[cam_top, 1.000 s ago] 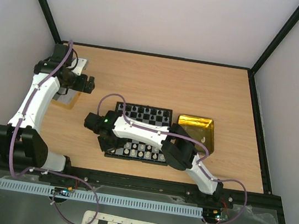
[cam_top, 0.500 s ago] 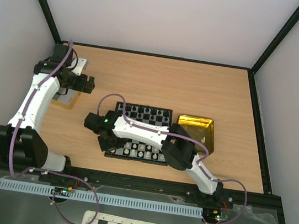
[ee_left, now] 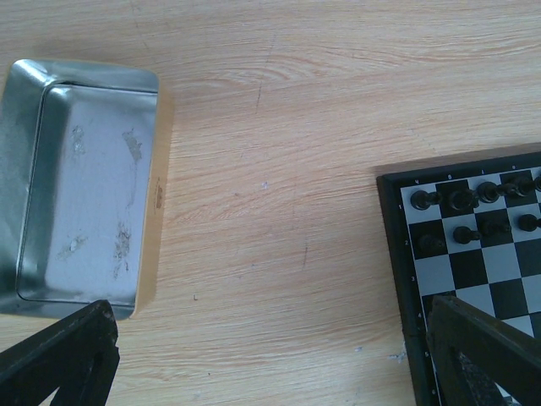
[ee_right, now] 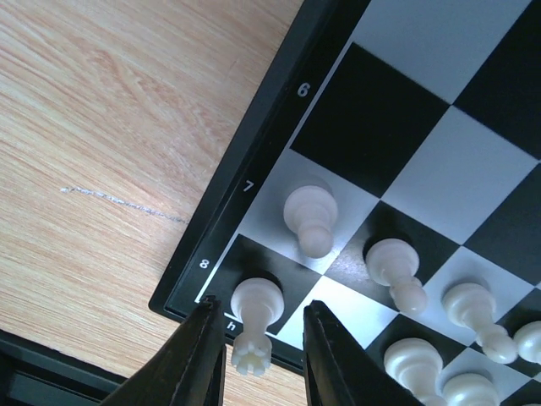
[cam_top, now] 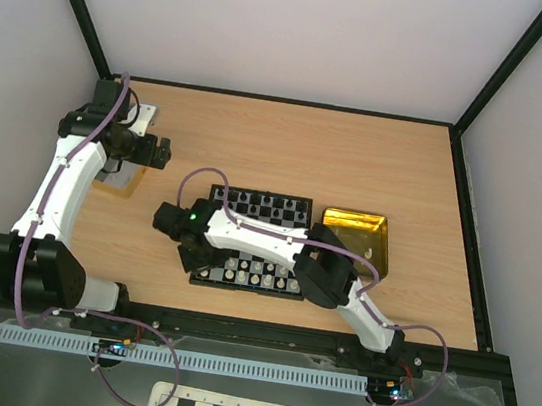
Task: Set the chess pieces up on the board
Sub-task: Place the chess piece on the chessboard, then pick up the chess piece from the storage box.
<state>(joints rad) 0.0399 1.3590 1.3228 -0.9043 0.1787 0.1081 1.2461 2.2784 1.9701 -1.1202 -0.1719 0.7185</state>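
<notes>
The white rook [ee_right: 254, 326] stands upright on the corner square of the board [ee_right: 254, 165], beside the 8 mark. Your right end effector [ee_right: 262, 317] straddles it, jaws narrowly parted with a sliver of gap each side, so lift straight up; any sideways drift could tip it or the pawn [ee_right: 309, 218] nearby. That arm reaches leftward across the board's middle, wrist pitched down, while your left end effector [ee_left: 270, 309] hangs wide open over the desk [ee_left: 279, 127].
</notes>
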